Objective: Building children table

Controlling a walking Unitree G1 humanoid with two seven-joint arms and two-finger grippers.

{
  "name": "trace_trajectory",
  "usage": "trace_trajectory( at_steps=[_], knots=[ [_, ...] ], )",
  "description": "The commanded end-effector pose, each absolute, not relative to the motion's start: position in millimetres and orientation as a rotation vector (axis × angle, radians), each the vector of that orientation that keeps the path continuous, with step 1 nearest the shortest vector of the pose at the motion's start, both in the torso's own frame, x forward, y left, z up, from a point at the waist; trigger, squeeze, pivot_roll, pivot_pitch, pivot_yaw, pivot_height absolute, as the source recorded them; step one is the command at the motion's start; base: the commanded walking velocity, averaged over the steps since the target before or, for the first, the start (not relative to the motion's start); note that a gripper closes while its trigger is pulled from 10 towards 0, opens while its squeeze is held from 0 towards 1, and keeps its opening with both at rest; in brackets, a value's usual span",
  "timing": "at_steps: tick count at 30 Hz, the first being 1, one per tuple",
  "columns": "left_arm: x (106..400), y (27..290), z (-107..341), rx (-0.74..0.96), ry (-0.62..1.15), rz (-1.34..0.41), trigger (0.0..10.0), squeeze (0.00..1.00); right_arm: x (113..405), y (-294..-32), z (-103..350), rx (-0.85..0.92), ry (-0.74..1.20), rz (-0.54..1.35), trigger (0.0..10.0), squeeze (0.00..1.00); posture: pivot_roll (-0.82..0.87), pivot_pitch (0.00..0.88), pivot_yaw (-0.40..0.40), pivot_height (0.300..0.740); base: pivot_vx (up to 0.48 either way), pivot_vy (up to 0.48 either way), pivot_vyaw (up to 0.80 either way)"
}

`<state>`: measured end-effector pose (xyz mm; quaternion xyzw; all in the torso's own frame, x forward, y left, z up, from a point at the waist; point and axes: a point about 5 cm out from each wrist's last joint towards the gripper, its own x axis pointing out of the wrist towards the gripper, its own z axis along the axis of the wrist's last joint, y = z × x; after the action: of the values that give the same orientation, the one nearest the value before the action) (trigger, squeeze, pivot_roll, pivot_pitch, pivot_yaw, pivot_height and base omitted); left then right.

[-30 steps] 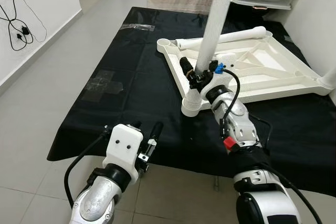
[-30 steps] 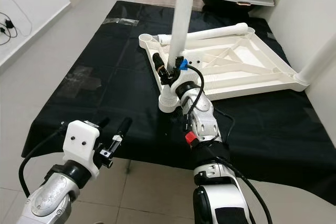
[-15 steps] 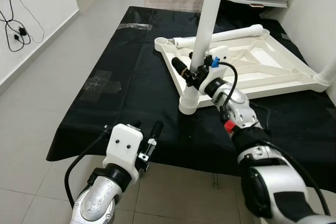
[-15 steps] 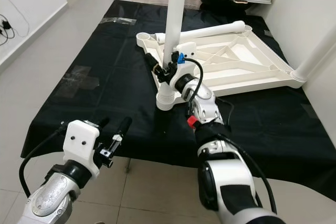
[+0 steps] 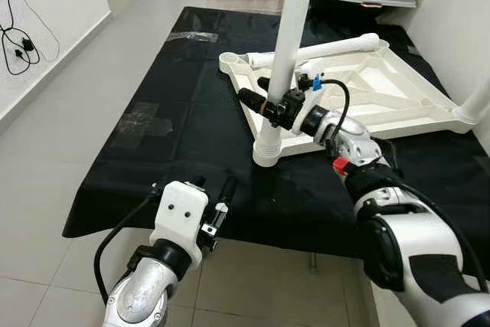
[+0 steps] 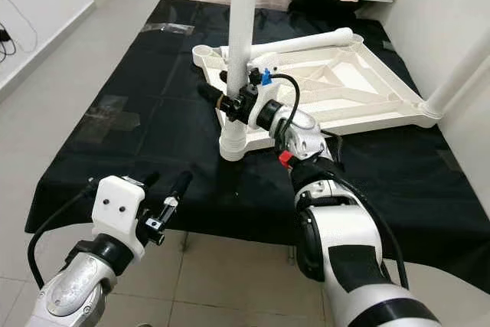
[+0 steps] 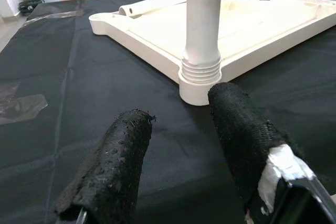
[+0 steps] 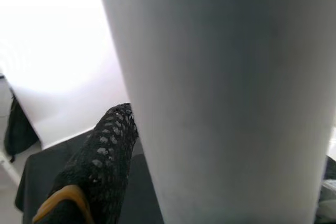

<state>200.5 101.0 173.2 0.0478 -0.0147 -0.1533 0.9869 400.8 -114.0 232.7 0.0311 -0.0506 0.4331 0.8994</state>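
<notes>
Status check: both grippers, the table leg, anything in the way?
Right gripper clamped on upright table leg, seated in corner socket of upturned tabletop. Left gripper open, hovering at near edge of black cloth. Loose leg lies along tabletop's far edge.

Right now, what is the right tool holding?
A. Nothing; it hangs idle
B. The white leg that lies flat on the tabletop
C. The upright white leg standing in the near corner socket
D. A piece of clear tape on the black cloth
C: the right tool is closed around the upright white leg, just above the near corner socket of the upturned white tabletop.
</notes>
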Motion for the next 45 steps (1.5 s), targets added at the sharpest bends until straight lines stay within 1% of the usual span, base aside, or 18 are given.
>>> trace_trajectory(
  at_steps=[1,4,9,13,18,24,27,28,29,34,36,37,39,40,42,43,44,45],
  knots=[
    [197.9,100.3,174.7,0.098,-0.027,-0.309,10.0,0.0,399.3,-101.4,230.9,0.048,-0.074,0.965,10.0,0.0,0.18,0.132,-0.083,0.74,0.0,0.0,0.0],
    [197.1,99.6,174.6,0.097,-0.026,-0.31,10.0,0.0,395.3,-92.9,231.5,0.068,-0.044,1.093,10.0,0.0,0.18,0.136,-0.086,0.74,0.0,0.0,0.0],
    [195.7,98.6,174.2,0.095,-0.023,-0.309,10.0,0.0,387.0,-86.4,228.5,0.065,0.015,1.285,10.0,0.0,0.19,0.14,-0.089,0.74,0.0,0.0,0.0],
    [195.5,98.5,174.2,0.094,-0.022,-0.309,10.0,0.0,385.4,-85.7,228.8,0.062,0.02,1.322,10.0,0.0,0.19,0.139,-0.09,0.74,0.0,0.0,0.0],
    [195.2,98.0,173.7,0.094,-0.021,-0.311,10.0,0.0,380.7,-83.9,228.5,0.033,0.027,1.419,10.0,0.0,0.19,0.131,-0.091,0.74,0.0,0.0,0.0],
    [194.6,96.0,172.9,0.091,-0.021,-0.322,10.0,0.0,375.2,-81.1,230.3,0.009,-0.008,1.52,10.0,0.0,0.18,0.121,-0.09,0.74,0.0,0.0,0.0],
    [194.4,95.6,172.7,0.091,-0.021,-0.324,10.0,0.0,374.3,-80.1,230.5,0.008,-0.022,1.531,10.0,0.0,0.19,0.118,-0.092,0.74,0.0,0.0,0.0],
    [194.5,95.5,173.0,0.091,-0.022,-0.324,10.0,0.0,374.5,-78.7,231.6,0.009,-0.045,1.523,2.0,0.0,0.19,0.117,-0.092,0.74,0.0,0.0,0.0],
    [194.7,95.8,173.3,0.093,-0.023,-0.323,10.0,0.0,374.1,-77.7,231.8,0.018,-0.066,1.52,0.0,0.0,0.19,0.114,-0.092,0.74,0.0,0.0,0.0],
    [195.3,96.7,173.4,0.098,-0.026,-0.32,10.0,0.0,374.5,-79.0,228.0,0.03,-0.105,1.468,0.0,0.0,0.19,0.103,-0.087,0.74,0.0,0.0,0.0],
    [195.8,96.8,173.5,0.1,-0.028,-0.322,10.0,0.0,376.9,-81.8,227.5,0.038,-0.122,1.406,0.0,0.0,0.19,0.1,-0.087,0.74,0.0,0.0,0.0],
    [195.8,96.8,173.5,0.1,-0.028,-0.322,10.0,0.0,376.9,-81.8,227.5,0.038,-0.122,1.406,0.0,0.0,0.19,0.1,-0.087,0.74,0.0,0.0,0.0],
    [196.8,97.0,173.8,0.105,-0.032,-0.326,10.0,0.0,381.5,-88.1,226.7,0.048,-0.139,1.295,0.0,0.0,0.18,0.097,-0.083,0.74,0.0,0.0,0.0],
    [196.8,97.0,173.8,0.105,-0.032,-0.326,10.0,0.0,381.5,-88.1,226.7,0.048,-0.139,1.295,0.0,0.0,0.18,0.097,-0.083,0.74,0.0,0.0,0.0],
    [198.7,97.1,174.3,0.107,-0.036,-0.326,10.0,0.0,387.7,-96.7,225.7,0.077,-0.167,1.124,0.0,0.0,0.18,0.094,-0.081,0.74,0.0,0.0,0.0],
    [198.7,97.1,174.3,0.107,-0.036,-0.326,10.0,0.0,387.7,-96.7,225.7,0.077,-0.167,1.124,0.0,0.0,0.18,0.094,-0.081,0.74,0.0,0.0,0.0],
    [199.5,97.0,174.4,0.107,-0.038,-0.327,10.0,0.0,390.3,-101.6,224.6,0.07,-0.186,1.027,0.0,0.0,0.18,0.092,-0.081,0.74,0.0,0.0,0.0],
    [200.2,96.9,174.5,0.107,-0.039,-0.328,10.0,0.0,395.3,-109.3,223.8,0.085,-0.199,0.867,0.0,0.0,0.17,0.093,-0.076,0.74,0.0,0.0,0.0]
  ],
)
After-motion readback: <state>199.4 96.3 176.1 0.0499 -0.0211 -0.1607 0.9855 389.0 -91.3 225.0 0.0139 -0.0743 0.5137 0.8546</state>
